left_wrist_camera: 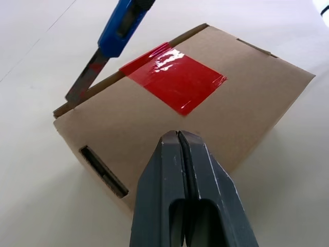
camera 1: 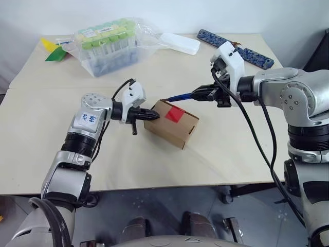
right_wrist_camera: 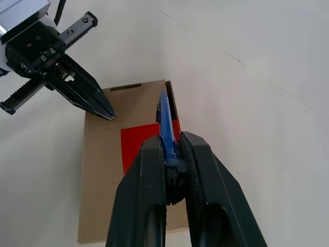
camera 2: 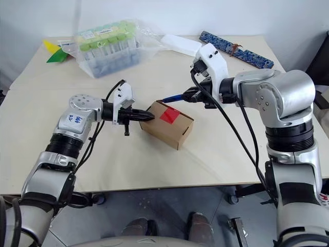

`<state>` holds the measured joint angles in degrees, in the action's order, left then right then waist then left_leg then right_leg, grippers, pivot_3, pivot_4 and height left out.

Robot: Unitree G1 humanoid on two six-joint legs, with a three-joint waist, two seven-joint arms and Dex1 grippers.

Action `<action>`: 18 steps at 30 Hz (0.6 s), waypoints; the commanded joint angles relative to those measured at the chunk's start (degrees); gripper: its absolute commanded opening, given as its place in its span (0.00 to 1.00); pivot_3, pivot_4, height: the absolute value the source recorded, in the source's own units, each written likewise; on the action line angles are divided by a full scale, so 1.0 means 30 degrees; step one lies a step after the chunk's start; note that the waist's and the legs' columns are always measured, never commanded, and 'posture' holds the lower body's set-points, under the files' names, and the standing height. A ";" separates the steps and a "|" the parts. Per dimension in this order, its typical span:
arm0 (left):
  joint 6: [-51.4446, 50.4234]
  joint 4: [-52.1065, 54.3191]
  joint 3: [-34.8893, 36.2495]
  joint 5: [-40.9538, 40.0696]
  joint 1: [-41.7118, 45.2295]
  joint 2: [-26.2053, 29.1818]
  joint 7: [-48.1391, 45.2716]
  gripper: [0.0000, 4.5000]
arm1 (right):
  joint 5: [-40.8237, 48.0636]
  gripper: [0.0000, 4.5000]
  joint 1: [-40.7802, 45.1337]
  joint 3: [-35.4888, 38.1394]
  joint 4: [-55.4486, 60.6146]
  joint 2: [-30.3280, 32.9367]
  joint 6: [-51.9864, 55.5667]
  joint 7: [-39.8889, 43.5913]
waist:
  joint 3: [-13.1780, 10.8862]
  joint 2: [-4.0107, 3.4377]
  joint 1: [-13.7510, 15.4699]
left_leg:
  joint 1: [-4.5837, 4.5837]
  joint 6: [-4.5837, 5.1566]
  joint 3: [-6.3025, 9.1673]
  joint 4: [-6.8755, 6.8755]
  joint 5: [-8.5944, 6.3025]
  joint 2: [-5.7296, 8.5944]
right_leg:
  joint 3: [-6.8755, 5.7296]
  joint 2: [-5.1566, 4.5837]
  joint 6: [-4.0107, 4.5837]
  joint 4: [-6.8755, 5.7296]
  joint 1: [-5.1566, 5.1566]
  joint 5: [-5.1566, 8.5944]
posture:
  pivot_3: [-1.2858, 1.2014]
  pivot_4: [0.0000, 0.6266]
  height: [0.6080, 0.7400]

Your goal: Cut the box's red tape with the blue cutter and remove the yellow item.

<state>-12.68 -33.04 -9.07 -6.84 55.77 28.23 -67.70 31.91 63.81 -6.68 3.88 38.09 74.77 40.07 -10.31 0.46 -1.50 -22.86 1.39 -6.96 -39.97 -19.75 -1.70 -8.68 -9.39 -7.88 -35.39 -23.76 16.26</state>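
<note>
The brown box (camera 1: 177,128) lies in the middle of the table, its red tape (camera 1: 175,114) square on top across the flap seam. My left gripper (camera 1: 154,115) is shut and empty, its tips at the box's left end, just over the top edge (left_wrist_camera: 178,135). My right gripper (camera 1: 198,94) is shut on the blue cutter (camera 1: 180,96). The cutter (right_wrist_camera: 165,121) reaches from the right towards the box, its dark tip (left_wrist_camera: 82,85) over the far edge beside the tape (left_wrist_camera: 175,77). The yellow item is at the back left.
At the back of the table lie a clear bag of green-capped tubes (camera 1: 108,43), a white flat pack (camera 1: 180,42), a long blue patterned bar (camera 1: 236,49) and yellow and green paper pieces (camera 1: 54,50). The table's front edge (camera 1: 164,188) runs well in front of the box.
</note>
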 commanded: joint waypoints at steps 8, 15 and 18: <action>0.0730 -0.0808 -0.0055 0.0308 0.0733 -0.0185 -0.0388 0.00 | -0.0392 0.03 0.0543 0.0449 0.0118 0.0578 -0.0239 0.0225 | 0.0000 0.0000 0.0013 | -0.0002 0.0000 0.0004 -0.0007 0.0000 0.0000 | -0.0001 0.0000 -0.0001 -0.0003 0.0000 0.0000 | 0.52 0.24 1.00; 0.1179 -0.1384 -0.0086 0.0443 0.1026 -0.0354 -0.0456 0.00 | -0.0504 0.03 0.0155 0.0275 0.0278 0.1132 -0.0250 0.0368 | 0.0000 0.0000 0.0003 | -0.0009 0.0000 0.0007 -0.0010 0.0000 0.0000 | -0.0007 0.0000 0.0000 -0.0002 -0.0001 0.0000 | 0.52 0.24 1.00; 0.1307 -0.1557 -0.0098 0.0523 0.1114 -0.0427 -0.0446 0.00 | -0.0567 0.03 0.0110 0.0114 0.0347 0.1315 -0.0303 0.0561 | 0.0000 0.0000 0.0019 | -0.0010 0.0001 0.0009 -0.0014 0.0000 0.0000 | -0.0007 -0.0001 0.0000 -0.0004 -0.0001 0.0000 | 0.52 0.24 1.00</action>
<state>-9.35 -37.19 -9.18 -5.81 57.88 27.23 -68.77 30.72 63.81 -6.70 3.80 40.42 74.81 41.14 -10.31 0.46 -1.44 -22.90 1.39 -6.94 -40.01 -19.75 -1.70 -8.70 -9.39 -7.88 -35.41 -23.76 16.26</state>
